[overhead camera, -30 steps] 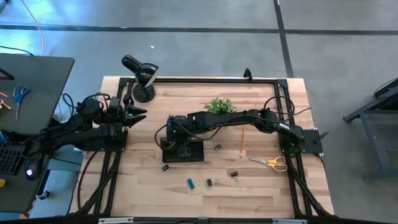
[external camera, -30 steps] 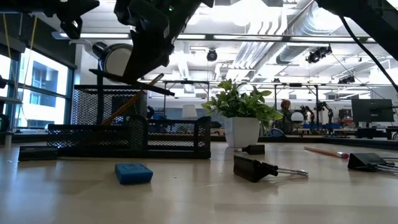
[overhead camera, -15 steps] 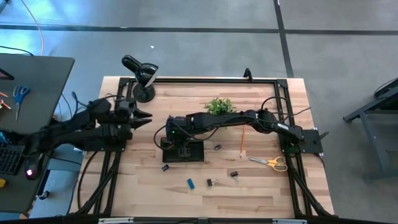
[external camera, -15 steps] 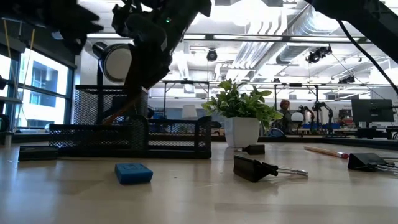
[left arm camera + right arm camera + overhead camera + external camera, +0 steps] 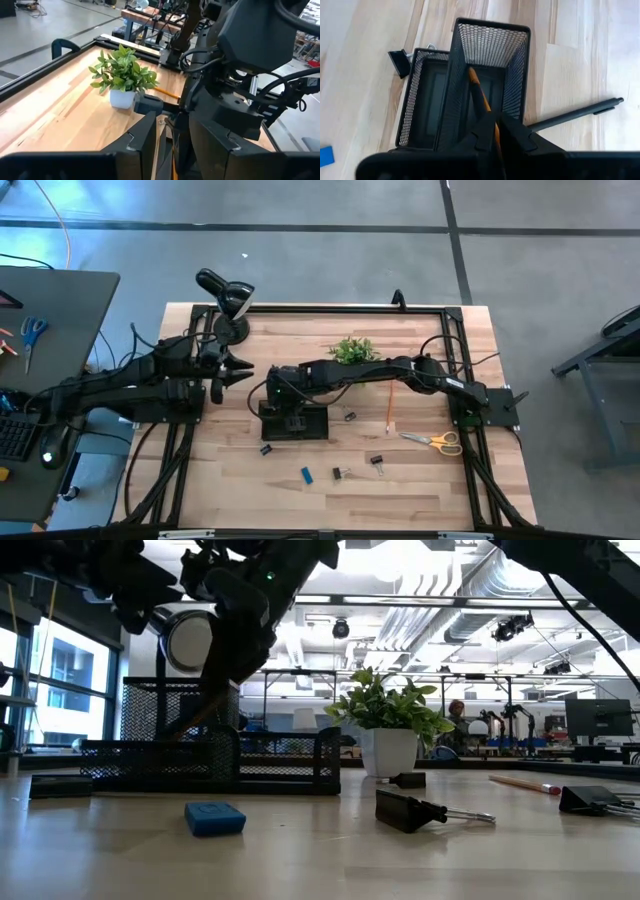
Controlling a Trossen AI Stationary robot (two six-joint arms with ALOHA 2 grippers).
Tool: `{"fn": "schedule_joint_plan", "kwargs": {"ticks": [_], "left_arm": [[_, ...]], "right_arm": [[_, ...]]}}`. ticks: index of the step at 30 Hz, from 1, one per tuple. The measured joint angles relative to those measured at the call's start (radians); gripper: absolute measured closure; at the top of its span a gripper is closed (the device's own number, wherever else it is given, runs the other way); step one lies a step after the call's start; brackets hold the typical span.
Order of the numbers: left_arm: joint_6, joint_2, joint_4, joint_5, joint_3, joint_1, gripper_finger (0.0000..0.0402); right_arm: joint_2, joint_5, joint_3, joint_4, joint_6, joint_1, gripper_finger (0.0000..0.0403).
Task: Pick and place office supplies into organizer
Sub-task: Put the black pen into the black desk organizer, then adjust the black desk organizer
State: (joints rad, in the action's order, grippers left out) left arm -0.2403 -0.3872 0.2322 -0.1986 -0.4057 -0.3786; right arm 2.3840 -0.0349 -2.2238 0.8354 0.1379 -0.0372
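Pencil [image 5: 481,97] pinched in your right hand [image 5: 495,131] stood tip-down in the organizer [image 5: 512,70]'s tall mesh cup, mid-counter. Releasing it tilted could have tipped it over the rim. Nearer you, eraser [image 5: 214,818] and clips [image 5: 408,810] lay loose. Farther off, your left hand [image 5: 232,367] hovered half-open, empty, toward the far left corner.

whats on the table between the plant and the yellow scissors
An orange pencil lies on the wood between the plant and the yellow scissors, per the high view.
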Motion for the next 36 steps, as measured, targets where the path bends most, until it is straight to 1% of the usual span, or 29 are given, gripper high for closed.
{"fn": "schedule_joint_plan", "kwargs": {"ticks": [6,12,14,17,21,23,27,29,33,35,36], "left_arm": [[0.0,0.0,0.001,0.0,0.0,0.0,0.0296],[0.0,0.0,0.003,-0.012,0.0,0.0,0.0295],[0.0,0.0,0.003,-0.02,0.0,0.0,0.0295],[0.0,0.0,0.004,-0.024,0.0,0.0,0.0295],[0.0,-0.001,0.009,-0.023,0.0,0.0,0.0295],[0.0,-0.001,0.013,0.006,0.0,0.0,0.0295],[-0.014,-0.001,0.042,0.082,0.0,0.0,0.0295],[-0.018,-0.001,0.059,0.103,0.0,0.0,0.0295],[-0.018,-0.001,0.07,0.104,0.0,0.0,0.0295],[-0.018,-0.001,0.07,0.098,0.0,0.0,0.0295],[-0.018,-0.001,0.07,0.096,0.0,0.0,0.0295]], "right_arm": [[0.0,-0.011,-0.037,-0.024,0.002,0.0,0.0386],[-0.001,-0.005,-0.132,0.02,0.019,-0.003,0.0386],[-0.021,0.012,-0.119,0.03,0.021,-0.005,0.0386],[-0.043,0.046,-0.127,0.113,0.02,-0.005,0.0386],[-0.067,0.119,-0.131,0.254,0.01,-0.008,0.0386],[-0.069,0.142,-0.132,0.316,-0.01,-0.009,0.0386],[-0.074,0.138,-0.13,0.431,-0.062,-0.009,0.0386],[-0.077,0.135,-0.131,0.503,-0.087,-0.009,0.0386],[-0.084,0.159,-0.131,0.561,-0.121,-0.02,0.0386],[-0.089,0.173,-0.13,0.543,-0.11,-0.033,0.0386],[-0.092,0.176,-0.128,0.505,-0.098,-0.038,0.0386]]}}
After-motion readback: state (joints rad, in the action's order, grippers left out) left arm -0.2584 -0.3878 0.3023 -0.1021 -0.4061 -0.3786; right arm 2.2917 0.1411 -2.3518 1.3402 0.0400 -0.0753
